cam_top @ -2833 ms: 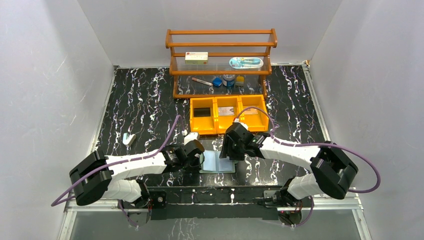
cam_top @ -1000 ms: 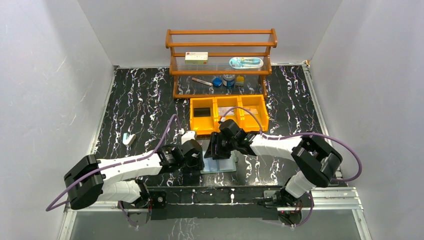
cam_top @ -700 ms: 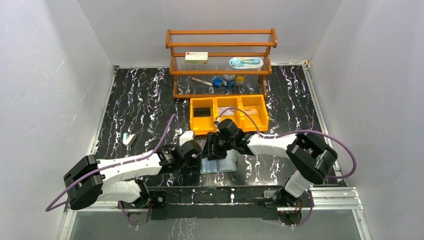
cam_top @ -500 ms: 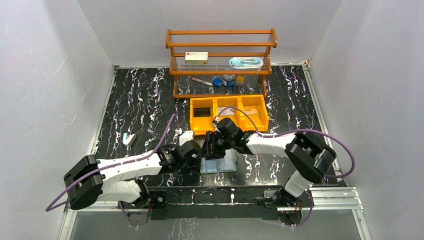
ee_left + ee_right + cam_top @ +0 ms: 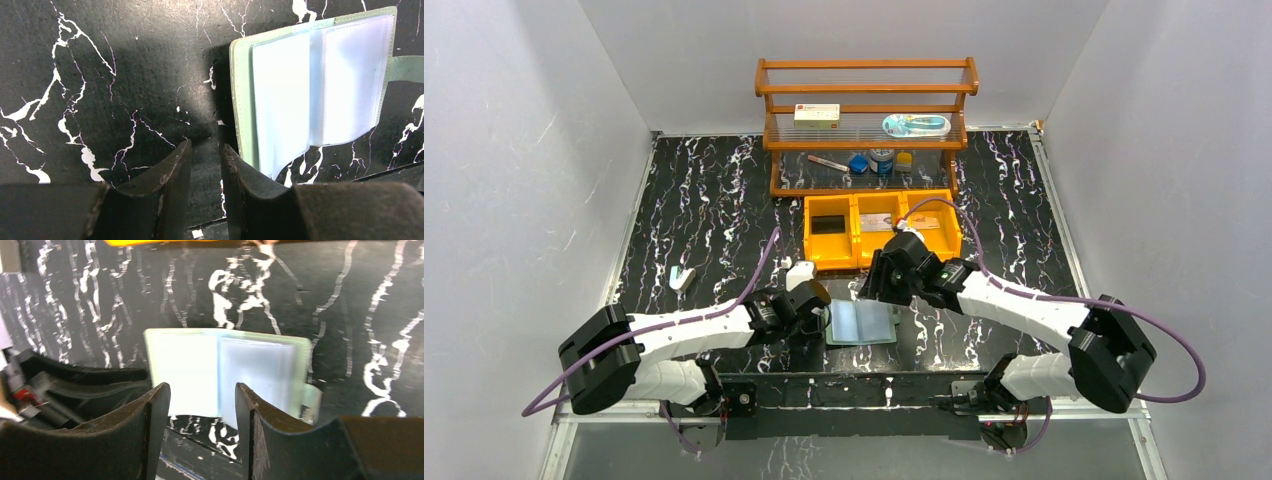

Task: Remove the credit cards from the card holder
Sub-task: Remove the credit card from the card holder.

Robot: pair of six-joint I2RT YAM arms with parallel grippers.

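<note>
The card holder [image 5: 861, 322] lies open and flat near the table's front edge, its pale blue-green pockets [image 5: 320, 90] facing up and its snap tab [image 5: 405, 69] sticking out to one side. No card shows in those pockets. Credit cards lie in the orange bins: a dark one [image 5: 828, 224], a greyish one [image 5: 877, 222] and an orange-tan one [image 5: 930, 222]. My left gripper [image 5: 206, 150] is low at the holder's left edge, jaws a narrow gap apart with nothing between. My right gripper [image 5: 202, 390] hovers open behind the holder [image 5: 225, 370], empty.
The orange three-compartment bins [image 5: 856, 250] stand just behind the holder. A wooden shelf rack [image 5: 867, 125] at the back holds a white box [image 5: 816, 116] and small items. A small white object [image 5: 683, 278] lies at the left. The table's front rail runs close to the holder.
My right gripper has pulled back and to the right, off the card holder, which now lies uncovered. The left gripper's jaws have narrowed beside its left edge.
</note>
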